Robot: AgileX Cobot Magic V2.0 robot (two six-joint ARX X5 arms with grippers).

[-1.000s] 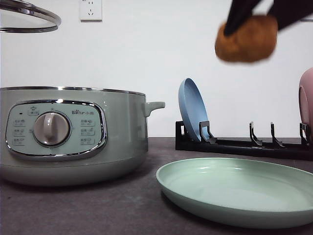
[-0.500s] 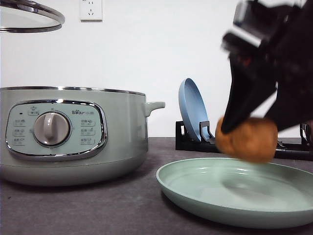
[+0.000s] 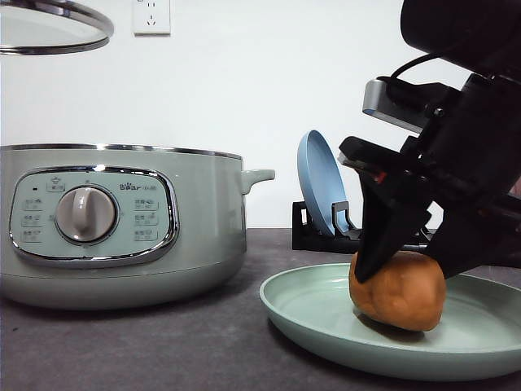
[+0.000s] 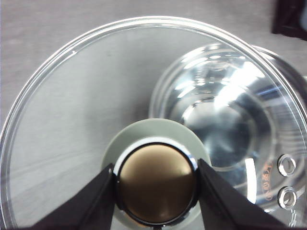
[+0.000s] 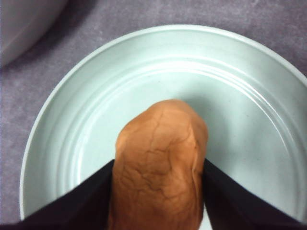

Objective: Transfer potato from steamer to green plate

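The lumpy orange-brown potato [image 3: 398, 289] rests on the floor of the shallow mint-green plate [image 3: 309, 314], near its middle in the front view. The right hand [image 3: 403, 273] is clenched around it, one finger on each flank. The placing step looks nearly done; next the fingers should part and lift straight up. The left hand [image 4: 156, 189] grips the glass lid's knob [image 4: 156, 184] above the pale-green steamer [image 3: 122, 224].
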